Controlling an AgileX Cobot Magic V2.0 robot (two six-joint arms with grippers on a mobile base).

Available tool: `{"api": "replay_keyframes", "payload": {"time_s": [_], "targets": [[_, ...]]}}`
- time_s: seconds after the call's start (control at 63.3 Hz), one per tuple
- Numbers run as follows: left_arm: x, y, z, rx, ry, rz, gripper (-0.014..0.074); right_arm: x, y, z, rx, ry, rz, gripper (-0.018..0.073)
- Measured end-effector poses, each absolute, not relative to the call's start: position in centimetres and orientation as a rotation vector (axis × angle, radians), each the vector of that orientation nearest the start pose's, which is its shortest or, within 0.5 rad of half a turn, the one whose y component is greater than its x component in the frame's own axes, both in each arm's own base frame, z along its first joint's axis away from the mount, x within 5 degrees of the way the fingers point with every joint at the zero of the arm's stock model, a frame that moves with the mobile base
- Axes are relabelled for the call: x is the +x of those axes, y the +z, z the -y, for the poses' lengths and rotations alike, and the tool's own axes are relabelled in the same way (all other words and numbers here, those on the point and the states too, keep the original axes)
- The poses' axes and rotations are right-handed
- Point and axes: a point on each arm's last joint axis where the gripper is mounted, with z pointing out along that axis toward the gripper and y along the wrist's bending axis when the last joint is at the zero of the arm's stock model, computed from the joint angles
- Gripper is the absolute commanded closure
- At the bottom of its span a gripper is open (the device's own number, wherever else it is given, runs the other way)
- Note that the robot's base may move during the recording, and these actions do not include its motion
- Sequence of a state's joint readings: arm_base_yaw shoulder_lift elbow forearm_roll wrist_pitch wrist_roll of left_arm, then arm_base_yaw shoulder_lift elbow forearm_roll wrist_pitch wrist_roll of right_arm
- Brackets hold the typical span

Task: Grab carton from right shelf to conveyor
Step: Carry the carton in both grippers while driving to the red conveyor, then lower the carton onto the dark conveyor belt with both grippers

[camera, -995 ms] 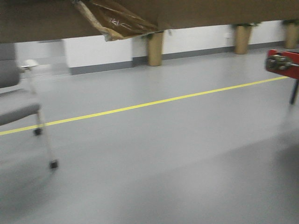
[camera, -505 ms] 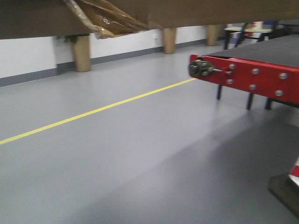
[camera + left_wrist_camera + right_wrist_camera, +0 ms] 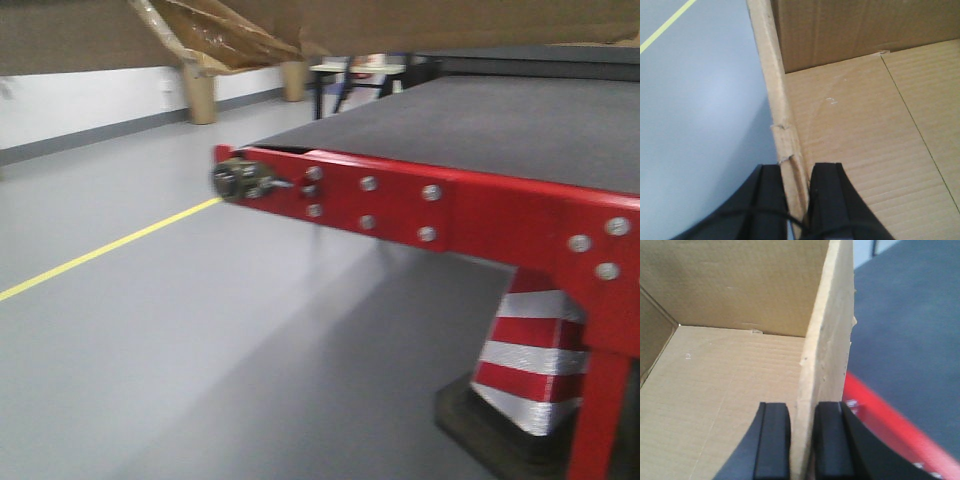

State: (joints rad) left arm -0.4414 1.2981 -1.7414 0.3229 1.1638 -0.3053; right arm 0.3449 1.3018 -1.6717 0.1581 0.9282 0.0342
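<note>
- The large plain brown corrugated cardboard carton (image 3: 470, 22) hangs in the air between the two arms. The front view shows only its underside, along the top of the picture, with torn brown tape (image 3: 215, 35) peeling down at the left.
- The left gripper (image 3: 797, 175) pinches the carton's left wall, one black finger outside and one inside, both pressed onto the cardboard.
- The right gripper (image 3: 801, 412) clamps the right wall in the same way, tight on both faces of the board.
- I judge that two grips are used because the box is too wide for one gripper. The open top offers thin walls (the only parts a narrow jaw can take).
- The conveyor (image 3: 480, 125), a wide flat dark grey belt with a red metal front edge and silver bolts (image 3: 428, 192), stands near, at the right. In the right wrist view its red edge and belt lie below, just beyond the right wall.
- The right shelf is not in view, so the carrying step seems far along. It remains to bring the carton over the belt, lower it and let go.
- The left wall has a small tear just beyond the fingers, so the board may bend or slip if the arms pull unevenly.
- A red and white striped cone (image 3: 530, 360) stands on the grey floor (image 3: 200, 380) under the conveyor, and the base should stay away from it.
</note>
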Motion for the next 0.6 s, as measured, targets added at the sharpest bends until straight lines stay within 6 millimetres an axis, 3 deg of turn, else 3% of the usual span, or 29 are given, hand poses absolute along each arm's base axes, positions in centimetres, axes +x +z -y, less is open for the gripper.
{"api": "replay_keyframes", "payload": {"time_s": [0.6], "targets": [[22.69, 50.18, 7.86, 0.127, -0.032, -2.137, 0.0605, 23.91, 49.55, -9.81, -0.299, 0.426, -2.035, 0.0629]]}}
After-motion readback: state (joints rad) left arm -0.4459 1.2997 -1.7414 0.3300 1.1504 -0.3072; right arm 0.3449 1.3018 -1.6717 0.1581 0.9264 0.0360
